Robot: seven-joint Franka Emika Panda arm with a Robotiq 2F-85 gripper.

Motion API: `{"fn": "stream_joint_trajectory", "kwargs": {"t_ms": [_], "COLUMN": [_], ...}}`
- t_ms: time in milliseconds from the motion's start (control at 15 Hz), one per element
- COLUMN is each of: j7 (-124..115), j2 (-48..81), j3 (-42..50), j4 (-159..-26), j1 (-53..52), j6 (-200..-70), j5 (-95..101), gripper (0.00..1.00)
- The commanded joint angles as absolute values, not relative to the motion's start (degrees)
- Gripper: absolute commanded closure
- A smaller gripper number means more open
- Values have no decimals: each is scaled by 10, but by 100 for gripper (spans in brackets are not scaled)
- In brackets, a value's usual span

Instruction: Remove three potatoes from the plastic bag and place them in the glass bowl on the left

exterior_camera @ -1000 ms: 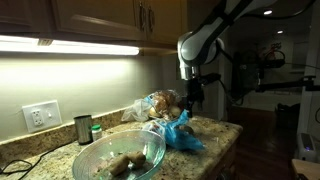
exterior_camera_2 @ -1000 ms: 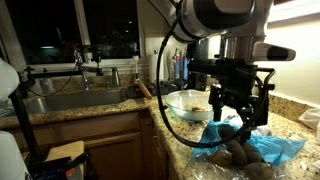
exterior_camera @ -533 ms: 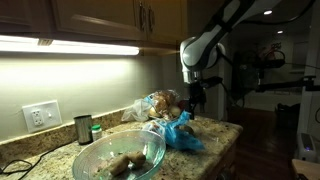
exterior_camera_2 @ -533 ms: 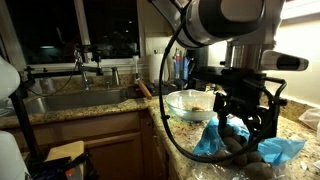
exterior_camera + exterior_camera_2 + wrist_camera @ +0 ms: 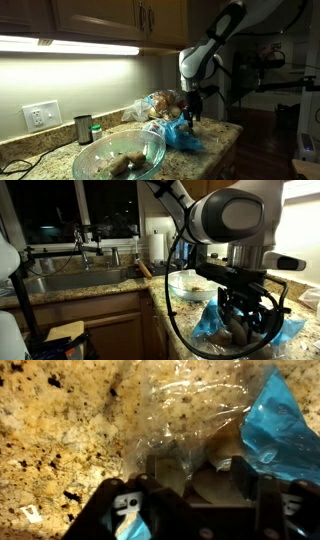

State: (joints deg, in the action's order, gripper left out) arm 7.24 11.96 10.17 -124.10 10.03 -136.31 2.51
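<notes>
One potato (image 5: 215, 488) between end effector (image 5: 205, 476) fingers (image 5: 166, 475), long axis unclear

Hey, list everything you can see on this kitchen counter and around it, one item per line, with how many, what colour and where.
glass bowl: one, clear, at the near end of the counter
potatoes: at least two, brown, in the bowl; more in the bag, number unclear
plastic bag: one, clear with a blue part, on the counter beyond the bowl
metal cup: one, dark, by the wall
wall outlet: one, white, on the backsplash
counter: one, speckled granite, under the cabinets
sink: one, steel, below the dark window
arm: one, light and black, above the bag
gripper: one, black, down in the bag with a potato between its fingers; grip unclear
</notes>
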Motion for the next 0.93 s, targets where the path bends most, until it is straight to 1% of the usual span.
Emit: {"fn": "stream_joint_trajectory", "kwargs": {"t_ms": [0,67,133,200,267,333,400,467,533,667,800,867], "j7": [100,104,107,110,109,110,110,106,103,102,95,92], "j2": [141,145,148,150,150,151,152,154,157,162,165,163], "j3": [92,90,87,84,82,79,76,75,73,69,65,62], "j4": [-1231,-1230,-1228,-1228,-1227,-1229,-1231,-1233,-1235,-1236,-1238,-1239], "j1": [110,109,109,108,107,106,106,105,104,105,105,106], "j6": [-1394,-1403,-1411,-1417,-1424,-1432,-1442,-1450,-1459,-1467,-1465,-1459], "j5": [8,8,8,8,9,8,8,10,11,4,-6,-17], "gripper": [53,53,50,58,50,49,56,56,49,40,16,11]}}
